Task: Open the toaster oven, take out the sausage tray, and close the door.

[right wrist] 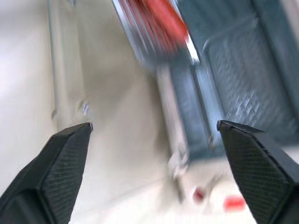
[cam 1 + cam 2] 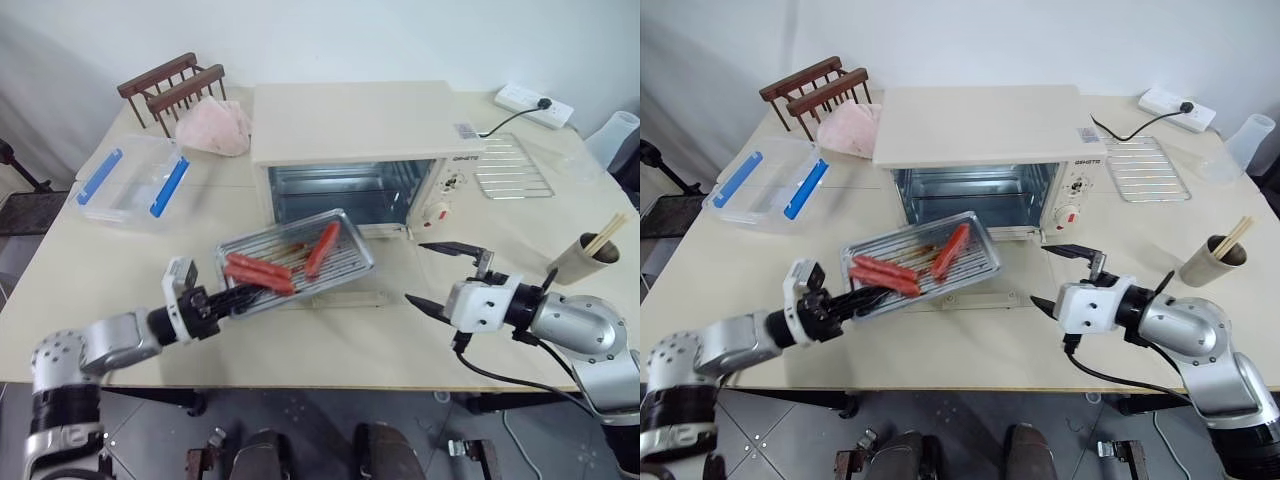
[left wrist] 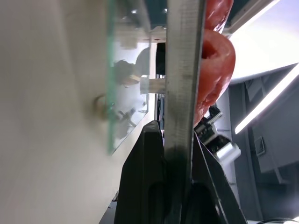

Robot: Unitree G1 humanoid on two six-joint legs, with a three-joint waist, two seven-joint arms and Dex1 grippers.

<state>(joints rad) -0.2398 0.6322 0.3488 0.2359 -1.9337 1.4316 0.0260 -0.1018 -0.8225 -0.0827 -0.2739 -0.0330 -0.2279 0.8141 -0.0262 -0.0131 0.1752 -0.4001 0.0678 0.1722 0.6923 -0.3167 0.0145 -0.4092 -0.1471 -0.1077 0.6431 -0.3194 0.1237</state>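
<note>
L gripper [image 2: 232,297] clamped tight on near-left corner of sausage tray [image 2: 340,268], holding it tilted above the let-down door [image 2: 345,298], just in front of toaster oven [image 2: 350,135] at table [image 2: 120,280] centre. Three red sausages [image 2: 258,273] on tray's wire grid. Oven cavity open, door flat on table under tray. R gripper [image 2: 435,273] at 4 o'clock from oven, jaws spread wide, nothing in them, apart from tray. Wire rack [image 2: 510,168] at 3 o'clock of oven, plastic box [image 2: 130,180] at 9 o'clock
</note>
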